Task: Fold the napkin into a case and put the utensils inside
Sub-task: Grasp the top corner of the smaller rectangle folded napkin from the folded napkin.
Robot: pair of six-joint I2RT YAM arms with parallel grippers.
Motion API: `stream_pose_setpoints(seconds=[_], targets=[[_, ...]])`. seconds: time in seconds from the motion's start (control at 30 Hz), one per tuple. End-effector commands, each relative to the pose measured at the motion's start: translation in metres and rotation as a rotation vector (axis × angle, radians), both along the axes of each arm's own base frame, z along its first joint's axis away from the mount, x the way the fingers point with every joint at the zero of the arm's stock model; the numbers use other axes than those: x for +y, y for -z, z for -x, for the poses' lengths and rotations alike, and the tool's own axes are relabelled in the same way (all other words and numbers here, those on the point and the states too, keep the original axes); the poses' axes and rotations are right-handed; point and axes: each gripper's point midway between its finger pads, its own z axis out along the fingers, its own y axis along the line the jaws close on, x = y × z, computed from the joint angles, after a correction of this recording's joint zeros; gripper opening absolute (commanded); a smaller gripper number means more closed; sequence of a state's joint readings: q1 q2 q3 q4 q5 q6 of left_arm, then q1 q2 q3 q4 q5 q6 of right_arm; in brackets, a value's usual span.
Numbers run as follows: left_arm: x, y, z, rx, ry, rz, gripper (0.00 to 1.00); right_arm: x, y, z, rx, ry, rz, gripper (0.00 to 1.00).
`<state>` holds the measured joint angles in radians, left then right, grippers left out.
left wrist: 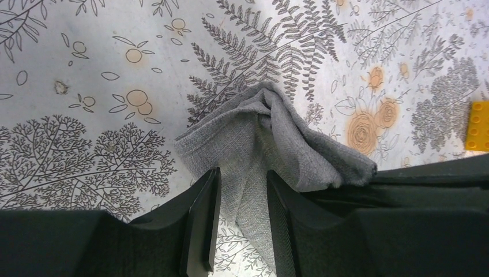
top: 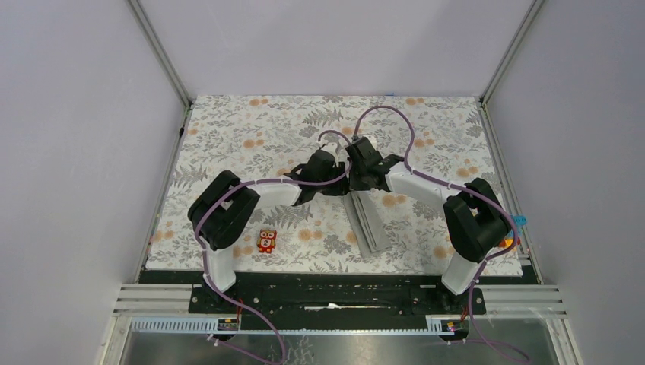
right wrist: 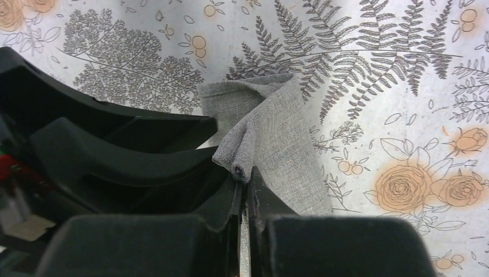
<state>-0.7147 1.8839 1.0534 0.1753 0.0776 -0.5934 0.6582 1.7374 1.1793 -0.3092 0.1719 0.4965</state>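
Observation:
The napkin [top: 370, 222] lies as a narrow grey folded strip, the case, at mid table, running toward the near edge. Both grippers meet at its far end. My right gripper [right wrist: 247, 179] is shut, pinching a rolled edge of the napkin [right wrist: 271, 133] and holding it lifted. My left gripper [left wrist: 242, 173] stands open, its jaws either side of the bunched napkin end [left wrist: 271, 138], with table cover showing beside the left finger [left wrist: 204, 213]. From above, the left gripper [top: 335, 172] and the right gripper [top: 362, 179] sit close together. The utensils are out of view.
A floral-printed table cover [top: 251, 144] spans the table. A small red toy figure [top: 266, 241] stands near the front, left of the strip. A yellow studded block [left wrist: 478, 126] lies at the right edge of the left wrist view. Grey walls enclose three sides.

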Motion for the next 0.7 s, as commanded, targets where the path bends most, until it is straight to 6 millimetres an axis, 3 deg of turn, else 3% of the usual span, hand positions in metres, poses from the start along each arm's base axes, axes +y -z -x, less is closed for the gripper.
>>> stream_pose_setpoints(seconds=[0.0,0.27,0.5,0.67], targets=[[-0.005,-0.010,-0.014,-0.063,-0.010,-0.046,0.39,0.004,-0.020,-0.003,-0.035,0.012,-0.074,0.00],[-0.006,-0.003,-0.017,-0.089,-0.020,-0.152,0.39,0.004,-0.015,-0.003,-0.023,0.013,-0.085,0.00],[-0.008,-0.006,-0.022,-0.106,-0.025,-0.164,0.23,0.003,-0.011,-0.001,-0.008,0.012,-0.084,0.00],[-0.008,-0.018,-0.019,-0.133,-0.022,-0.132,0.12,0.003,-0.004,0.002,0.015,0.019,-0.127,0.00]])
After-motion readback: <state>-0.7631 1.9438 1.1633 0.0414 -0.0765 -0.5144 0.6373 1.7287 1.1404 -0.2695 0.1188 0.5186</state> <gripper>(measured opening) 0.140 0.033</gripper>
